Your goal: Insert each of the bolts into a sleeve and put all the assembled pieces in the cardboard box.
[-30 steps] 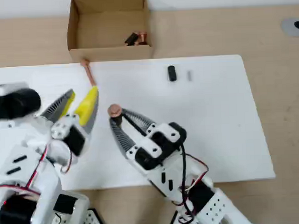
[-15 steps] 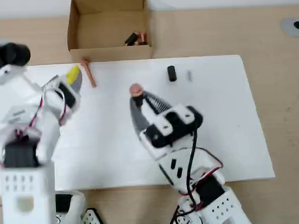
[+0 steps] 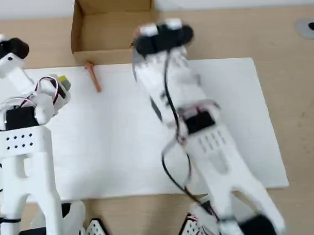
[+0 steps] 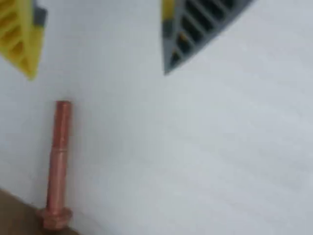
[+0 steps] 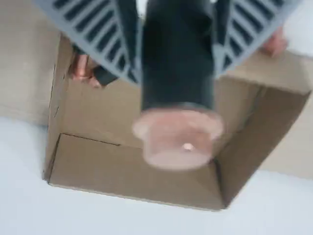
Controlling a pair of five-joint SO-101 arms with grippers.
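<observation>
My right gripper is shut on a black sleeve with a copper bolt head sticking out of its end. It hangs over the open cardboard box. An assembled piece lies inside the box. In the high view the right arm stretches across the mat and its gripper is at the box's front right. A loose copper bolt lies on the white mat near the box's front left corner. My left gripper stands open above the mat, beside that bolt.
The white mat covers most of the wooden table. The left arm's white body stands at the left edge. The right arm's body crosses the mat's middle. A grey disc sits at the far right.
The right arm has swung from the mat's middle up to the box, carrying the sleeve with the bolt. The left arm has pulled back to the left and come lower.
</observation>
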